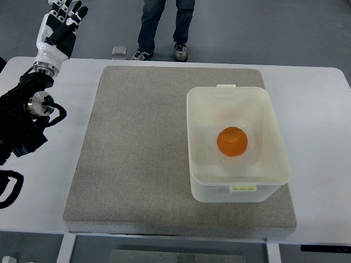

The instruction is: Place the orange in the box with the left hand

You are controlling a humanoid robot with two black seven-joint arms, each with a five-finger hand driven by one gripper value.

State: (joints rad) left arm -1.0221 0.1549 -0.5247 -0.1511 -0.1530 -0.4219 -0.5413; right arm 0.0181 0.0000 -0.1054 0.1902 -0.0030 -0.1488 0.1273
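Orange (pixel 232 141) inside box (pixel 237 189), left hand (pixel 61 26) far away

Premises present as a robotics laboratory or test area. A white table (pixel 329 109) carries a grey felt mat (pixel 137 153), laid out as a trial station. The floor (pixel 247 33) beyond the far edge is plain grey, industrial in type. A person (pixel 163 27) in jeans and trainers stands at the far side. A small metal fitting (pixel 119 51) lies on the floor.
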